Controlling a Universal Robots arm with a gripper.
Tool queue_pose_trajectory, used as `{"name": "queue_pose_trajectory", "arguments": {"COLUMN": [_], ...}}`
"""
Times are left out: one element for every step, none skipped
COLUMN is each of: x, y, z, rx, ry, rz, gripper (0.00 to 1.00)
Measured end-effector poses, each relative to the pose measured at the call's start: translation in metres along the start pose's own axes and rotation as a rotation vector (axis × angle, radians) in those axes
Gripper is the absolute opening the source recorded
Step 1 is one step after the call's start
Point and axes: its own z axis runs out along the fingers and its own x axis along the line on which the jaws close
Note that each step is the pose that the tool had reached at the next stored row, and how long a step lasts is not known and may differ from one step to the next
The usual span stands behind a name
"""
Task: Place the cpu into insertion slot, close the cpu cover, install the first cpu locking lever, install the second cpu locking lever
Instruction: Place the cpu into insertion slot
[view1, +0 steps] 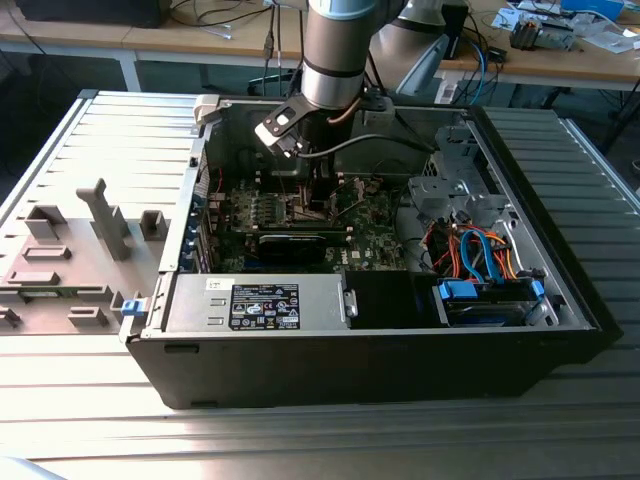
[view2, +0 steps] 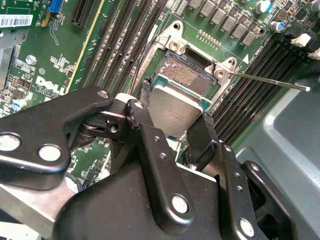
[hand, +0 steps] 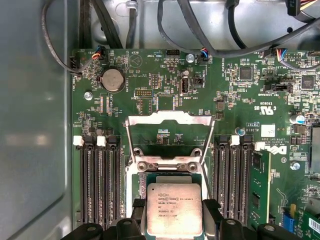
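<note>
The black two-fingered gripper (hand: 174, 216) is clamped on the cpu (view2: 176, 114), a flat square chip with a silver-grey metal face, pinching two opposite edges. The chip seems to sit just above the insertion slot (view2: 192, 75), a dark pin field with a silver rim on the green motherboard (hand: 150, 75). It is offset toward the raised silver-frame cpu cover (hand: 170, 119), so the slot's strip away from the hinge is left bare.

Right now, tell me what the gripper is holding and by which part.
The gripper holds the cpu, its fingers pinching two opposite side edges, the metal face showing between them, over the insertion slot.
</note>
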Motion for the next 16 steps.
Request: {"name": "queue_pose_trajectory", "arguments": {"x": [0.0, 0.0, 0.0, 0.0, 0.0, 0.0, 0.0, 0.0, 0.0001, 0.0001, 0.0001, 0.0001, 0.0001, 0.0001, 0.0001, 0.0001], "y": [0.0, 0.0, 0.0, 0.0001, 0.0001, 0.0001, 0.0001, 0.0001, 0.0002, 0.0002, 0.0002, 0.0002, 0.0002, 0.0002, 0.0003, 0.0003], "z": [0.0003, 0.0008, 0.0011, 0.0014, 0.0016, 0.0018, 0.0022, 0.0026, 0.0029, 0.0032, 0.0036, 0.0039, 0.0041, 0.0045, 0.0048, 0.0051], "rx": [0.0, 0.0, 0.0, 0.0, 0.0, 0.0, 0.0, 0.0, 0.0, 0.0, 0.0, 0.0, 0.0, 0.0, 0.0, 0.0], "ry": [0.0, 0.0, 0.0, 0.0, 0.0, 0.0, 0.0, 0.0, 0.0, 0.0, 0.0, 0.0, 0.0, 0.0, 0.0, 0.0], "rz": [0.0, 0.0, 0.0, 0.0, 0.0, 0.0, 0.0, 0.0, 0.0, 0.0, 0.0, 0.0, 0.0, 0.0, 0.0, 0.0], "gripper": [0.54, 0.54, 0.54, 0.54, 0.54, 0.54, 0.54, 0.54, 0.54, 0.54, 0.54, 0.54, 0.54, 0.54, 0.54, 0.54]}}
